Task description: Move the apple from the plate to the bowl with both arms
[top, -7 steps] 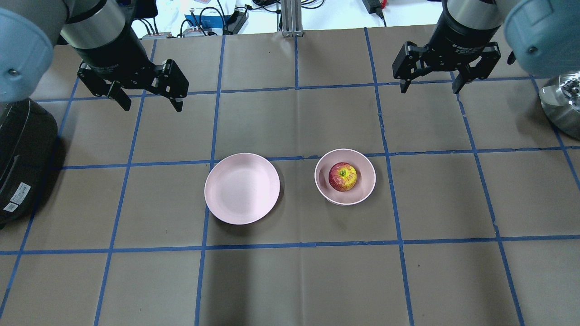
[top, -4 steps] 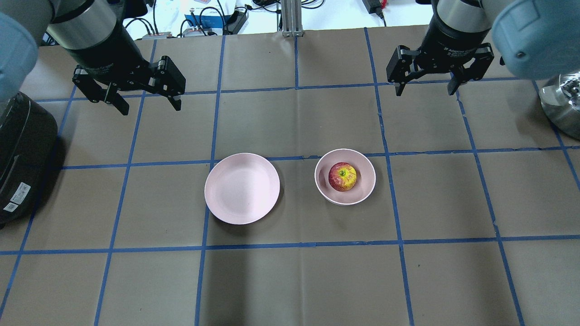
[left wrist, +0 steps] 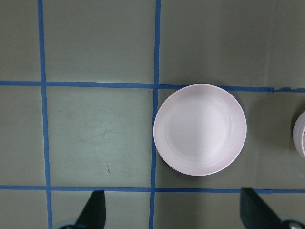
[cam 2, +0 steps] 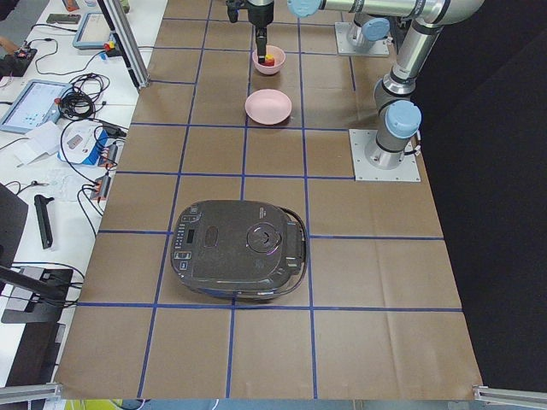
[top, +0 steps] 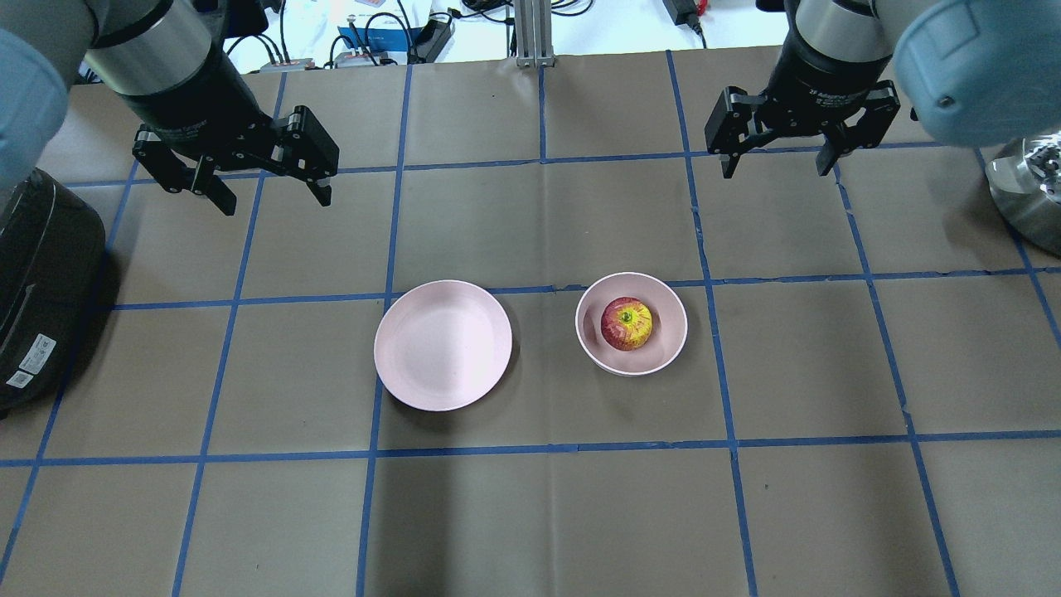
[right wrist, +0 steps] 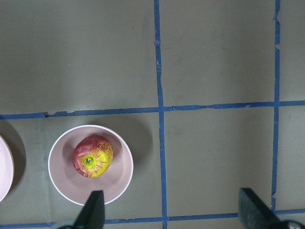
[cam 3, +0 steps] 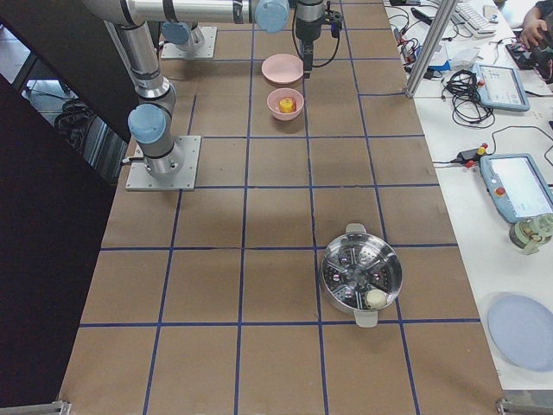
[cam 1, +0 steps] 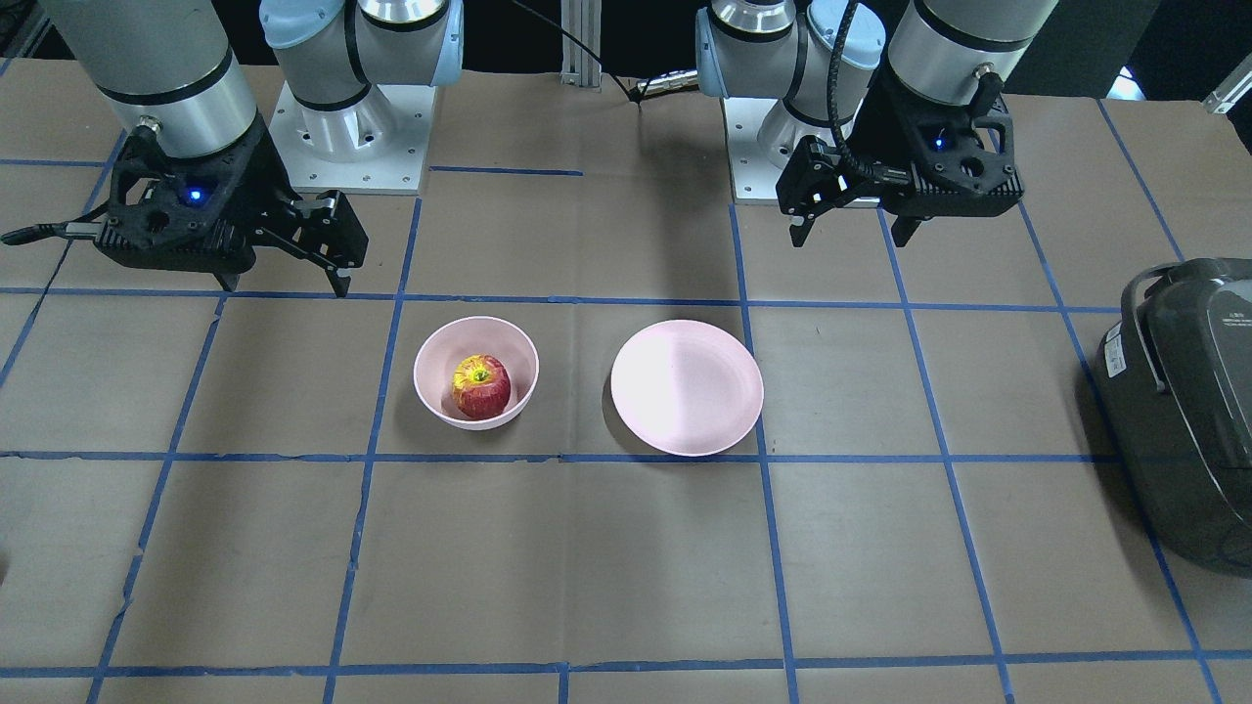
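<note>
**Finishing without a bump**

The left fingers (top: 321, 184) and right fingers (top: 729, 164) gaped wide and empty, aimed straight down, high over the surface (top: 530, 514). The apple (top: 627, 322) sat in the bowl (top: 663, 353), beside the bare plate (top: 443, 345). Any next move, I judged, should rise away from the rim.

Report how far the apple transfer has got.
Done: the apple sits in the bowl, and the plate is bare. In hand: nothing; the left claw and the right claw hang open, apart from both dishes. Left: nothing that shows.
</note>
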### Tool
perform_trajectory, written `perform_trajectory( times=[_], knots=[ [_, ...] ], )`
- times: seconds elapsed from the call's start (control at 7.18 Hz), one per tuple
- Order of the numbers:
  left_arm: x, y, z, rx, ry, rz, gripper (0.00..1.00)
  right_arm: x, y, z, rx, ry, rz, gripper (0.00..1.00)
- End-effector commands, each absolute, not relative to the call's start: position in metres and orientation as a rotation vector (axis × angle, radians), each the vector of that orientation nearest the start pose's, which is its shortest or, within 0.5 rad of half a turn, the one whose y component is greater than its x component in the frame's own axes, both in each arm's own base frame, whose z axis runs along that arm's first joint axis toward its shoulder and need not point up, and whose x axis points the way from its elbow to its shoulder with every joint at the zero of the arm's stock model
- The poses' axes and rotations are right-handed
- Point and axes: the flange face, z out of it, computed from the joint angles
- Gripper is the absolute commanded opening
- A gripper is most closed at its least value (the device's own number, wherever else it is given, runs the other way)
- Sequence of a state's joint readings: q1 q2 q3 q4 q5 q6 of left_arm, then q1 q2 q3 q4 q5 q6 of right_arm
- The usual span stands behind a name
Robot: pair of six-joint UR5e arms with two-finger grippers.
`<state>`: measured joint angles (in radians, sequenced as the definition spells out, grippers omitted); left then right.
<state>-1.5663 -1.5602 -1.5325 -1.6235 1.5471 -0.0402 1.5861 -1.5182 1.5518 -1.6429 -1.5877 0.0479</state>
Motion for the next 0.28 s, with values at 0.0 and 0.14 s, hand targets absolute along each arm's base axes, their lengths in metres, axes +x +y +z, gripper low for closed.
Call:
perform_trajectory(
  times=[0.0,0.14],
  knots=[
    [-0.1335,-0.4872,0.5068,-0.070,3.165,0.006,1.00,0.1396,-0.5176,0.4750,0.049,3.157,-0.054,1.00],
    [-0.1332,-0.4870,0.5067,-0.070,3.162,0.008,1.00,0.1397,-0.5176,0.4750,0.051,3.155,-0.054,1.00]
  ],
)
